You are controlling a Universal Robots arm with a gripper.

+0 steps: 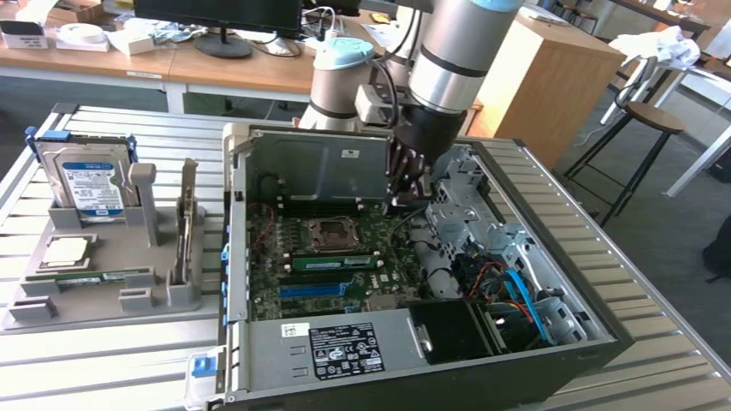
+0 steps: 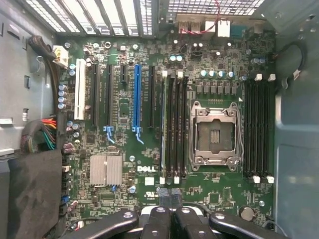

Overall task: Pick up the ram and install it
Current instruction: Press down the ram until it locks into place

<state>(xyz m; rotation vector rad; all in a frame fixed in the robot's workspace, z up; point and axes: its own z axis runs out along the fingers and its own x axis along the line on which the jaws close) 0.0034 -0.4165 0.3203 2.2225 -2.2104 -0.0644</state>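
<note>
A thin green ram stick (image 1: 335,261) stands seated in a memory slot on the motherboard (image 1: 342,287) inside the open computer case. In the wrist view it shows edge-on (image 2: 164,124) beside the black empty slots. My gripper (image 1: 402,204) hangs above the board near the case's back wall, up and to the exterior view's right of the ram and apart from it. The wrist view has the fingers (image 2: 159,221) pressed together, so the gripper (image 2: 169,211) is shut with nothing between them.
A grey holder (image 1: 103,295) at the exterior view's left carries a hard drive (image 1: 86,175), an upright expansion card (image 1: 187,224), a processor (image 1: 63,251) and another thin green stick (image 1: 89,276). The board has an open processor socket (image 2: 214,132) and a blue slot (image 2: 137,94). Case walls and cables ring the board.
</note>
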